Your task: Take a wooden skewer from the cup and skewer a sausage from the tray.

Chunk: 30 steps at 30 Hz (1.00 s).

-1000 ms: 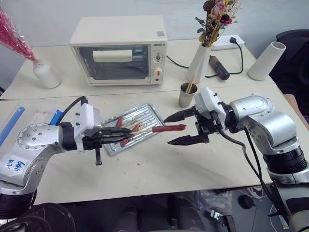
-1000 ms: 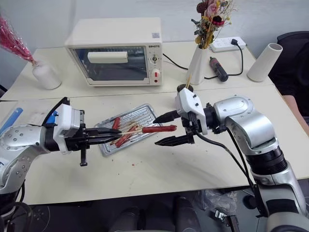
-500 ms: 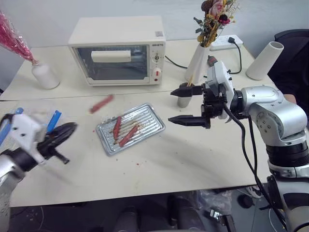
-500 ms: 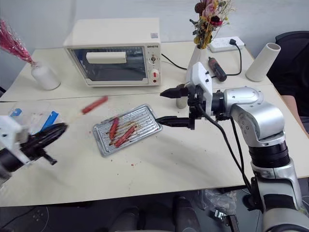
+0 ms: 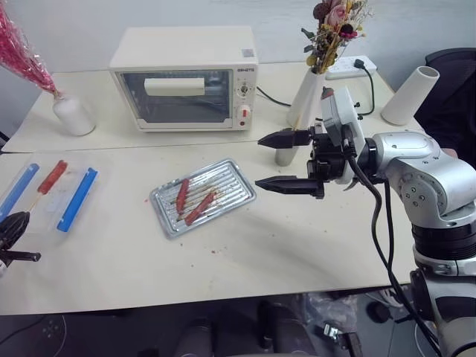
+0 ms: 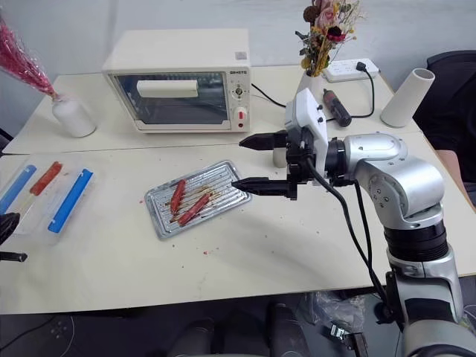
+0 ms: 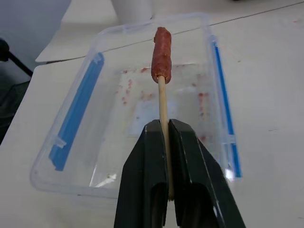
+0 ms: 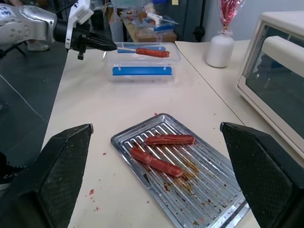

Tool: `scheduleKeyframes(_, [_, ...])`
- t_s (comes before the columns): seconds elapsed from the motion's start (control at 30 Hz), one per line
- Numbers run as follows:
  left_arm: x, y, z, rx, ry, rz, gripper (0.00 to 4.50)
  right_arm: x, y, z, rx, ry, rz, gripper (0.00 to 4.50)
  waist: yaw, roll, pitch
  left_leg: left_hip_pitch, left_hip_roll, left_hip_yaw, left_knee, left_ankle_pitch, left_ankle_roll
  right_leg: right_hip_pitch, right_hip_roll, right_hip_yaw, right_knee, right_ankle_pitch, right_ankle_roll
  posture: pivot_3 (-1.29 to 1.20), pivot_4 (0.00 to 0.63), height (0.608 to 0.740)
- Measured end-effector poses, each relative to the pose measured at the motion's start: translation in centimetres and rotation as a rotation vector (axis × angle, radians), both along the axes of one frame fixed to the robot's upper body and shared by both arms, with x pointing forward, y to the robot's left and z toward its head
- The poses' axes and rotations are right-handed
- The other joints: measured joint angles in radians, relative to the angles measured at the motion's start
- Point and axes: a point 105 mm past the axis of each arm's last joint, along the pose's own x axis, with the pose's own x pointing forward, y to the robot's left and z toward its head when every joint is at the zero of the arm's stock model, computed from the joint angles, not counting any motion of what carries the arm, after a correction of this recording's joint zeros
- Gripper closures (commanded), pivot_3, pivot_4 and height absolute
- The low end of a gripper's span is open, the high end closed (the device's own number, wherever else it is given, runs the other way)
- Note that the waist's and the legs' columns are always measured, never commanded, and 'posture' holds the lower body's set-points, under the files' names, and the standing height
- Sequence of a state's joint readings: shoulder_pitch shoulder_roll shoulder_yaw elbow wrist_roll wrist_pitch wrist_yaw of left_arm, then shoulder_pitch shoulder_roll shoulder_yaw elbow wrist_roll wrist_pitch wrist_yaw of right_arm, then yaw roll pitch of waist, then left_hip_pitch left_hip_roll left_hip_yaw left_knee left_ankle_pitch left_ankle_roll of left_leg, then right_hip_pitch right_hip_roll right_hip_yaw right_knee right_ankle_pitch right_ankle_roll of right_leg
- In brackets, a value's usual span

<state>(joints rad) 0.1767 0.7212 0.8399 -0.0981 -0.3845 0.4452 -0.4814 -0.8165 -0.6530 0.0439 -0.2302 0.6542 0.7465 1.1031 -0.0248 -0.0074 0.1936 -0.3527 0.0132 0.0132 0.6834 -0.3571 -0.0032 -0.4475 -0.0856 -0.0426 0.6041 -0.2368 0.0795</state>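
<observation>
1. Swinging wide goes the left hand (image 7: pixel 167 156), off from over the tray (image 5: pixel 236 199) a second ago to the far left edge of the bench (image 5: pixel 245 253), and the skewered sausage (image 7: pixel 161 54) has gone with it!
2. Closest in: that left hand is clamped tight on the wooden skewer (image 7: pixel 163 107), which runs straight out from between its fingers.
3. Just past those fingertips, the sausage sits on the skewer's far end, hanging over the clear plastic box (image 7: pixel 90 156) with blue clips. Whether it touches the box, I can't tell.
4. Over to the right hand (image 6: pixel 253 163): it has lifted and spread to full width, holding nothing, with the cup (image 5: pixel 282 155) right behind it.
5. Ahead of and below that right hand lies the tray, two sausages (image 8: pixel 161 151) left on its ribbed floor.
6. Progress call: skewer taken, sausage speared, so the task itself looks done. All that seems left is setting the stick down, likely in that box.
</observation>
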Motion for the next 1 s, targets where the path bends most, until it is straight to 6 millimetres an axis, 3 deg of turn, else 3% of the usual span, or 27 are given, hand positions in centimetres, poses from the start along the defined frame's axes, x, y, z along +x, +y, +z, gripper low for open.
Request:
scheduleKeyframes(0.1, [0.4,0.3,-0.5,-0.008,0.014,0.016,4.50,0.0,0.1,0.0,0.005,0.000,-0.001,0.02,-0.001,0.000,0.000,0.000,0.000,0.000,-0.001,-0.001,0.000,0.000,-0.001,0.002,0.000,0.000,0.000,0.00,0.150,0.740])
scheduleKeyframes(0.13, [0.5,0.4,-0.8,-0.011,0.025,0.020,3.94,0.0,0.2,0.0,0.007,0.001,0.001,0.00,-0.002,0.000,0.000,0.000,0.000,0.000,-0.001,-0.001,0.000,0.000,-0.001,0.003,-0.001,0.000,0.000,0.00,0.150,0.740])
scheduleKeyframes(0.27, [0.7,0.6,-1.0,-0.023,0.023,0.027,3.12,0.1,0.2,0.0,0.012,0.001,-0.004,0.00,-0.003,0.000,0.000,-0.001,0.001,-0.001,-0.002,-0.001,-0.001,-0.001,-0.002,0.004,-0.001,0.000,-0.001,0.00,0.150,0.740])
scheduleKeyframes(0.47, [0.6,0.3,0.0,-0.005,0.004,0.015,1.50,0.2,0.3,-0.1,0.015,0.001,-0.016,0.00,-0.003,0.000,0.000,-0.001,0.001,-0.002,-0.002,-0.001,-0.001,-0.001,-0.002,0.004,-0.002,-0.001,-0.001,0.00,0.150,0.740])
scheduleKeyframes(0.73, [0.5,-4.2,3.5,-0.033,-0.092,-0.166,1.50,0.6,-0.6,-1.3,0.016,0.041,-0.065,0.00,-0.002,-0.001,0.000,-0.001,0.000,-0.002,-0.002,-0.001,-0.001,-0.001,-0.003,0.004,-0.003,-0.001,-0.001,0.00,0.150,0.740])
scheduleKeyframes(0.83, [0.0,-7.4,5.2,-0.078,-0.139,-0.322,1.50,0.8,-1.9,-1.9,0.004,0.059,-0.108,0.00,-0.001,-0.001,0.000,-0.002,0.000,-0.002,-0.002,-0.001,-0.001,0.000,-0.003,0.004,-0.003,-0.001,-0.001,0.00,0.150,0.740])
scheduleKeyframes(0.9, [-0.6,-9.8,5.6,-0.095,-0.128,-0.426,1.50,0.9,-3.1,-2.6,-0.011,0.080,-0.138,0.00,-0.001,-0.001,0.000,-0.002,0.000,-0.002,-0.002,-0.002,-0.001,0.000,-0.003,0.004,-0.004,-0.001,-0.001,0.00,0.150,0.740])
scheduleKeyframes(1.0, [-1.4,-11.8,5.4,-0.116,-0.098,-0.495,1.50,1.2,-4.5,-3.4,-0.029,0.096,-0.178,0.00,-0.002,-0.001,0.000,-0.001,0.000,-0.002,-0.002,-0.002,-0.001,0.000,-0.003,0.005,-0.004,-0.001,-0.001,0.00,0.150,0.740])
